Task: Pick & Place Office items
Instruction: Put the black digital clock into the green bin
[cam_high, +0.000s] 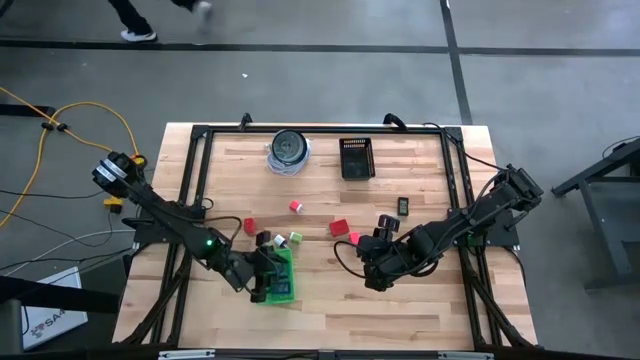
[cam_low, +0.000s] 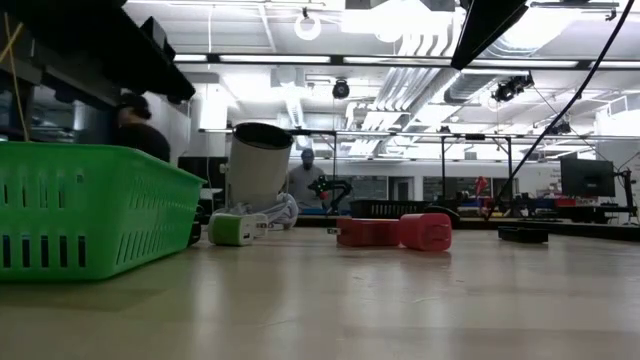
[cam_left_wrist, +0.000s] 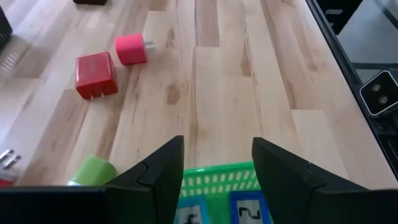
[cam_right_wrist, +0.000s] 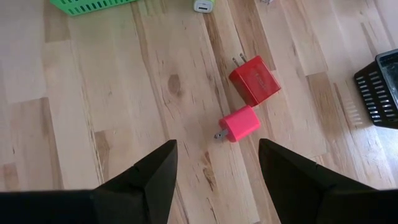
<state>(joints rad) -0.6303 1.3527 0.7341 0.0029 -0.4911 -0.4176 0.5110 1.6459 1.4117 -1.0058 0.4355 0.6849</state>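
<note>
My left gripper (cam_high: 266, 276) (cam_left_wrist: 217, 152) hangs open above the far rim of the green tray (cam_high: 285, 283) (cam_left_wrist: 217, 177), nothing between its fingers. Two blue pieces (cam_left_wrist: 249, 211) lie in the tray. Beyond it a green-and-white bit (cam_left_wrist: 93, 171) (cam_low: 232, 228), a red block (cam_left_wrist: 96, 74) and a pink block (cam_left_wrist: 130, 48) lie on the table. My right gripper (cam_high: 372, 268) (cam_right_wrist: 217, 155) is open and raised near the same pink block (cam_right_wrist: 239, 123) and red block (cam_right_wrist: 255, 81). More red pieces (cam_high: 249, 226) (cam_high: 296, 207) lie farther left.
At the far edge stand a round clear-and-dark container (cam_high: 289, 150) and a black basket (cam_high: 356, 158) (cam_right_wrist: 382, 87). A small black item lies right of centre. Bare wood stretches along the near edge (cam_high: 340, 320). People move in the room beyond.
</note>
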